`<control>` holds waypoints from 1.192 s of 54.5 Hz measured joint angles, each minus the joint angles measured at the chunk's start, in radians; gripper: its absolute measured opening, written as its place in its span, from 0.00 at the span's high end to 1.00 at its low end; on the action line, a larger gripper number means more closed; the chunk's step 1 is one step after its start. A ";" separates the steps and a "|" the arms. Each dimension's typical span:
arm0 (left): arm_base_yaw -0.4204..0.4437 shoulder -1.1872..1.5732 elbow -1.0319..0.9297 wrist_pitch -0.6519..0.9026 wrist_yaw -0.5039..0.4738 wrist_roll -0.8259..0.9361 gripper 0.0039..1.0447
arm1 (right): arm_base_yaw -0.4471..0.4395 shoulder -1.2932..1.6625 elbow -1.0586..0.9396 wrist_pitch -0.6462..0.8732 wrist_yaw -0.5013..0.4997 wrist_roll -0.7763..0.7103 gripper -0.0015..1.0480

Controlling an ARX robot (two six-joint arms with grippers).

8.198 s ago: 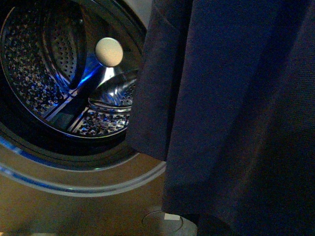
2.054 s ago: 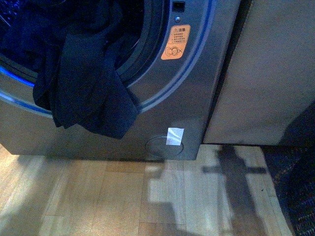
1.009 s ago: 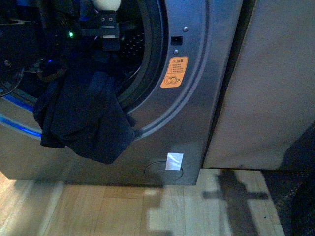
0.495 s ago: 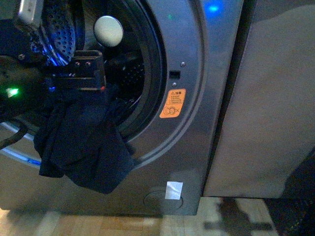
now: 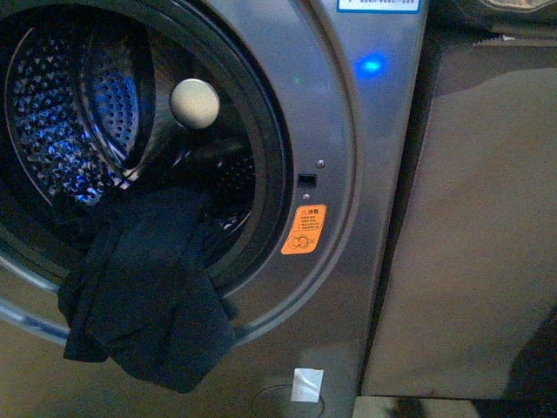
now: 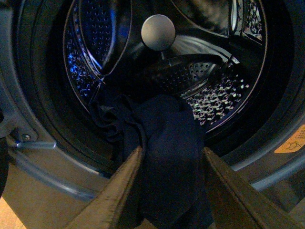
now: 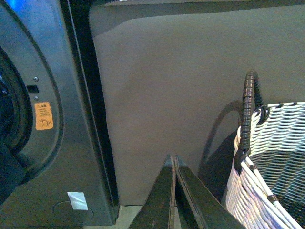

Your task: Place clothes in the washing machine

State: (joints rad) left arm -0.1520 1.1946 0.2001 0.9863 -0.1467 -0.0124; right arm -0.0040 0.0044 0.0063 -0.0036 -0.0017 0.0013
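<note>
The dark navy clothes [image 5: 144, 292] hang over the lower rim of the washing machine [image 5: 335, 131], half inside the perforated drum [image 5: 61, 131] and half down the grey front. In the left wrist view the clothes [image 6: 167, 143] lie draped over the drum mouth. My left gripper [image 6: 172, 155] is open in front of them, a finger on either side of the hanging fabric, not gripping it. My right gripper [image 7: 172, 160] is shut and empty, facing the beige panel [image 7: 171, 86] beside the washing machine [image 7: 38, 95]. No arm shows in the front view.
A beige flat panel [image 5: 479, 218] stands right of the machine. A white woven basket [image 7: 271, 162] with a dark handle stands close to my right gripper. An orange sticker [image 5: 304, 229] and a blue light [image 5: 372, 64] mark the machine's front. A pale knob [image 5: 194, 103] sits inside the drum.
The left arm, which was over the clothes in the drum mouth, has drawn back out of the front view. The clothes stay draped over the rim. The view has tilted upward.
</note>
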 joint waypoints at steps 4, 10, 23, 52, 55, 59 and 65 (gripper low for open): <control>0.020 -0.064 -0.040 -0.028 0.021 0.003 0.85 | 0.000 0.000 0.000 0.000 0.000 0.000 0.98; 0.043 -0.089 -0.098 0.011 0.043 0.005 0.97 | 0.000 0.000 0.000 0.000 0.000 0.000 0.98; 0.124 -0.270 -0.154 -0.120 0.138 0.006 0.97 | 0.000 0.000 0.000 0.000 0.000 0.000 0.98; 0.149 -0.653 -0.182 -0.452 0.146 0.006 0.97 | 0.000 0.000 0.000 0.000 0.000 0.000 0.98; 0.150 -0.684 -0.182 -0.480 0.146 0.006 0.97 | 0.000 0.000 0.000 0.000 0.000 0.000 0.98; 0.150 -0.741 -0.182 -0.533 0.146 0.006 0.97 | 0.000 0.000 0.000 0.000 0.000 0.000 0.98; 0.150 -0.805 -0.182 -0.595 0.146 0.006 0.97 | 0.000 0.000 0.000 0.000 0.000 0.000 0.98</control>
State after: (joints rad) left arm -0.0025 0.3893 0.0177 0.3916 -0.0002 -0.0067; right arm -0.0040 0.0044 0.0063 -0.0036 -0.0017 0.0013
